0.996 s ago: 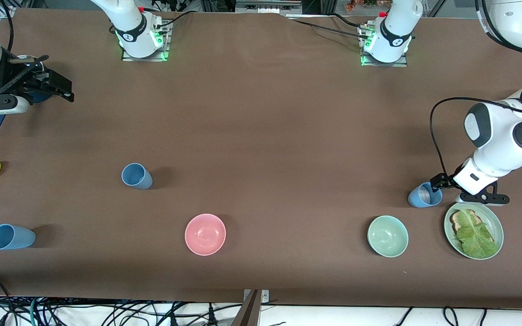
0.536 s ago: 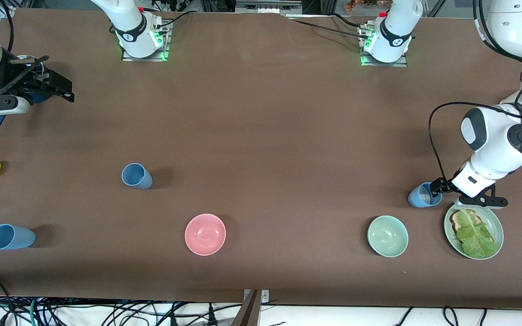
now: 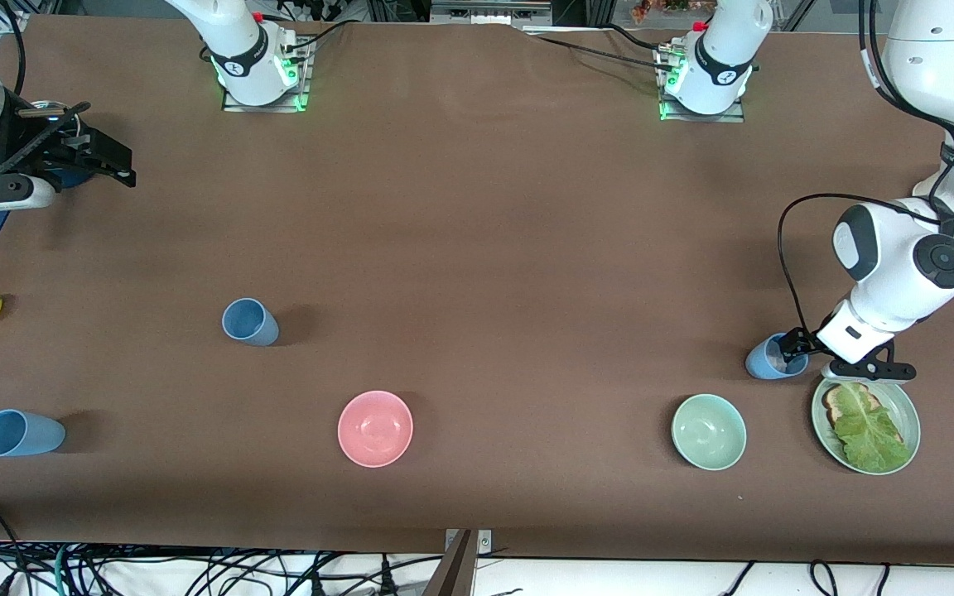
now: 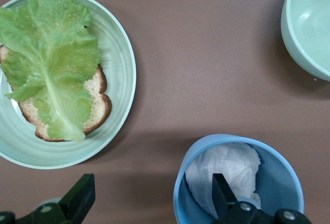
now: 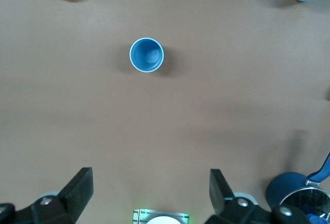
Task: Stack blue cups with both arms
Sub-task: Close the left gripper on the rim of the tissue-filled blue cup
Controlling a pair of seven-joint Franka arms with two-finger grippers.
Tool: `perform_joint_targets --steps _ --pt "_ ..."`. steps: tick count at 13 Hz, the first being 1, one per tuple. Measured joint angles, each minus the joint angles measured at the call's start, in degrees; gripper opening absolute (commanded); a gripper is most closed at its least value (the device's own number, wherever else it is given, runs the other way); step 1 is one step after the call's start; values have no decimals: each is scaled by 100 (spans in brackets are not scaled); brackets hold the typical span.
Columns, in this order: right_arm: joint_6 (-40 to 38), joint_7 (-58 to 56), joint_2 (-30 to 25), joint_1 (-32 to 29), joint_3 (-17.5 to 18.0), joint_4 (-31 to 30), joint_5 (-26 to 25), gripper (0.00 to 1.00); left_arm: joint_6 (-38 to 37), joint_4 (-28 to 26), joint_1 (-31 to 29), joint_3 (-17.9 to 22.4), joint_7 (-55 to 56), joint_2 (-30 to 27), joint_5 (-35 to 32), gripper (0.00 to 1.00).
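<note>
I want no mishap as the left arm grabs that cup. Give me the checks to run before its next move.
1. Left gripper open: ok.
2. One finger inside the blue cup, one outside: ok.
3. Cup empty: not ok, crumpled white paper inside.
4. Green plate apart from cup: ok.
5. Right gripper open, waiting at its end of the table: ok.
6. Other cups untouched: ok.
</note>
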State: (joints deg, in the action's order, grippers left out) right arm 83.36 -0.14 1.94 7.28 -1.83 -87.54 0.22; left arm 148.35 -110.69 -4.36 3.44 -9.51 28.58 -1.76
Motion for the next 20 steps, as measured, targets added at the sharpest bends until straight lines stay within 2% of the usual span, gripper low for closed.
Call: perform_joint_targets --steps 2,3,7,9,10,20 --pt "0 0 2 0 0 0 0 100 0 -14 0 -29 0 58 55 98" --pt "2 0 4 0 1 0 0 100 0 -16 0 -61 0 111 160 92" --pt "5 0 14 1 5 -5 0 100 27 -16 2 -162 0 228 234 29" --pt "5 0 25 1 7 -9 0 100 33 -16 0 -162 0 231 234 3" --pt "5 0 28 1 7 -9 0 100 35 -16 0 -162 0 231 234 0" --pt "9 0 38 2 7 -11 0 100 124 20 -3 -166 -13 212 248 0"
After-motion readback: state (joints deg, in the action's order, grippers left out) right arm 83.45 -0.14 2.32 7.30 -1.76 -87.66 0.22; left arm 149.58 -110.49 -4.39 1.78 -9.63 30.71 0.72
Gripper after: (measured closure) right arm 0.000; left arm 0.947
